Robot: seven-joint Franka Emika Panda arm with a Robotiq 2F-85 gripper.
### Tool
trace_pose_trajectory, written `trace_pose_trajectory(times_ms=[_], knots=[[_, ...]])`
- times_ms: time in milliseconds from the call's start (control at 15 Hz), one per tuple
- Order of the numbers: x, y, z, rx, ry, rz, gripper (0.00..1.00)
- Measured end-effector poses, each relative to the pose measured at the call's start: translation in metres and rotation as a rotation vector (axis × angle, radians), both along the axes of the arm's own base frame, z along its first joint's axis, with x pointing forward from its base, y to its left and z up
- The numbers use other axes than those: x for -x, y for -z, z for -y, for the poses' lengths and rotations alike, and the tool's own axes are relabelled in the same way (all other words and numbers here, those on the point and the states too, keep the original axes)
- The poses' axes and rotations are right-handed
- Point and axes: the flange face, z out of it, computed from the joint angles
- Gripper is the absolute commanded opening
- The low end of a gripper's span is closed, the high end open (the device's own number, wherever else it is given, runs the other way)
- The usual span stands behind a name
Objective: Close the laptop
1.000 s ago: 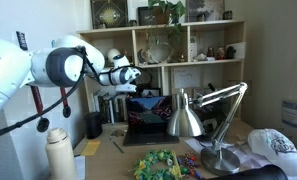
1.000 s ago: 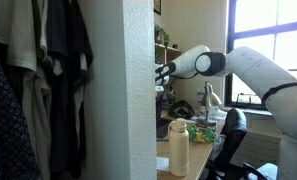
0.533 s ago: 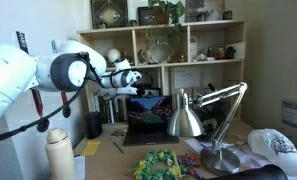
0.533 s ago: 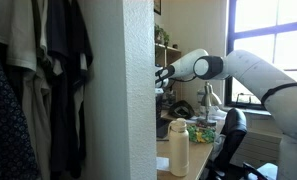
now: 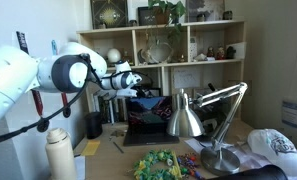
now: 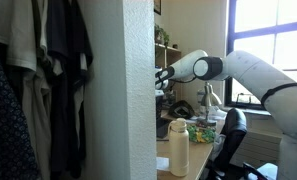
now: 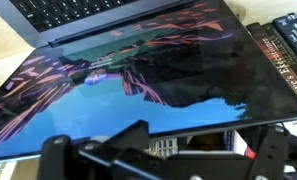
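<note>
Laptop (image 7: 138, 70): open, red-and-blue screen just below pincer (image 5: 135, 77); key rows (image 7: 98, 14) legible in wrist view only. Pincer spread: fully open. Shelf (image 5: 241, 50) behind pincer: compartments hold small ornaments. Silver lamp (image 5: 188, 115) stands lower, beside laptop.

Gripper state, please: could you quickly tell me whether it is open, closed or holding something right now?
Gripper: open, holding nothing; in the wrist view its fingers stand apart near the laptop screen's top edge.
</note>
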Motion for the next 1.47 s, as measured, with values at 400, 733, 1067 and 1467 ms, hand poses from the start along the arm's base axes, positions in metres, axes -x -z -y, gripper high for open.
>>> trace_pose_trajectory(times_ms=[400, 733, 1067, 1467], knots=[[0.011, -0.006, 0.009, 0.041, -0.003, -0.153, 1.0], [0.028, -0.007, 0.021, 0.068, 0.009, -0.26, 1.0], [0.05, 0.007, 0.029, 0.087, 0.015, -0.318, 1.0], [0.085, 0.032, 0.035, 0.135, 0.004, -0.417, 1.0]])
